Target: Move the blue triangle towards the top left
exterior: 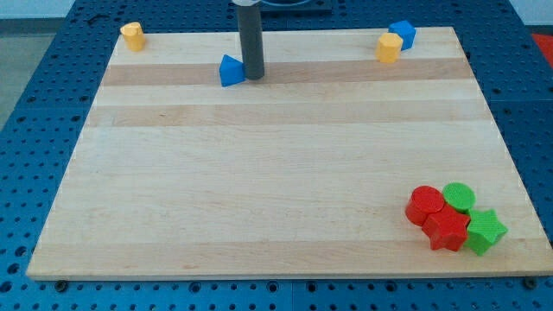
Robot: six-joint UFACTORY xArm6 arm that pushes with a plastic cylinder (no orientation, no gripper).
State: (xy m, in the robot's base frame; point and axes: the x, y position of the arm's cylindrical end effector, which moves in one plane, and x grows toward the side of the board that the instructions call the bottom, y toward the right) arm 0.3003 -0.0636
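The blue triangle lies on the wooden board near the view's top, left of centre. My tip stands right beside it, at its right edge, touching or nearly touching it. The dark rod rises straight up out of the view's top.
A yellow block sits at the board's top left corner. A blue block and a yellow block sit together at the top right. At the bottom right cluster a red cylinder, a red star, a green cylinder and a green star.
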